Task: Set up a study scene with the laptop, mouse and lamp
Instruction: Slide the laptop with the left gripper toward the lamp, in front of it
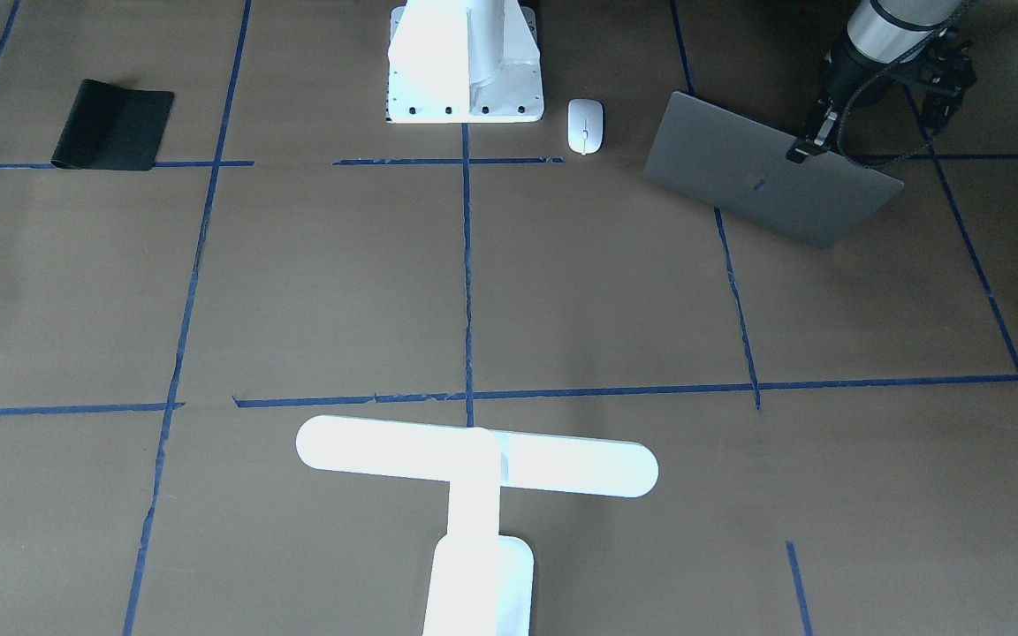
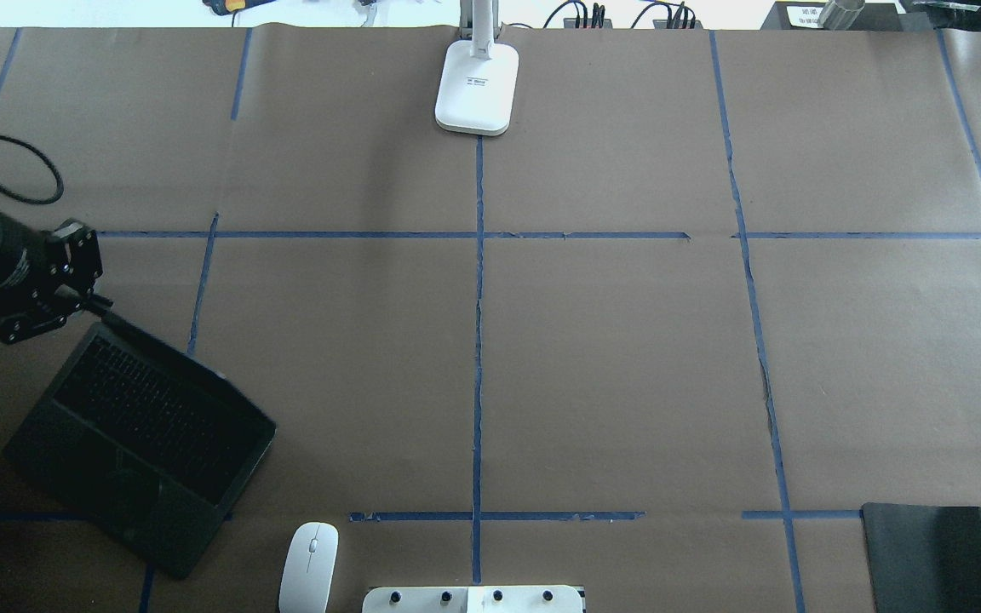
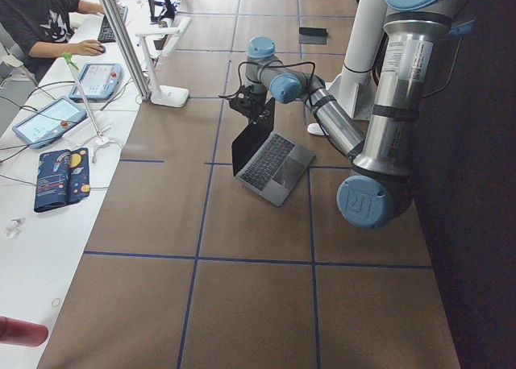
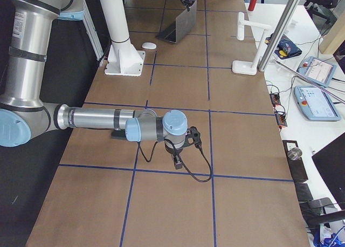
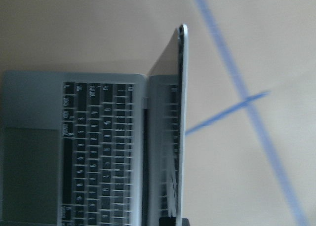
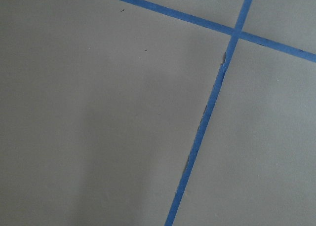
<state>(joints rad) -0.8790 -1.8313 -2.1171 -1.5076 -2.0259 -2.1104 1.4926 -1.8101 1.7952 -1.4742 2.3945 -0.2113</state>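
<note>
The grey laptop (image 1: 770, 172) stands open at my left side of the table, its lid raised and its dark keyboard (image 2: 146, 409) showing from overhead. My left gripper (image 1: 807, 147) is shut on the top edge of the lid; it also shows in the overhead view (image 2: 101, 306). The left wrist view shows the lid edge-on (image 5: 181, 127) beside the keyboard. The white mouse (image 1: 584, 125) lies between the laptop and the pedestal. The white T-shaped lamp (image 1: 474, 464) stands at the table's far middle edge. My right gripper (image 4: 179, 156) hangs low over bare paper; I cannot tell whether it is open or shut.
The white bolted pedestal (image 1: 465, 66) stands at the robot's side, in the middle. A black mat (image 1: 113, 125) lies on my right side near the base. Blue tape lines (image 2: 479, 340) cross the brown paper. Operators' tablets and cables lie beyond the lamp (image 4: 318, 104).
</note>
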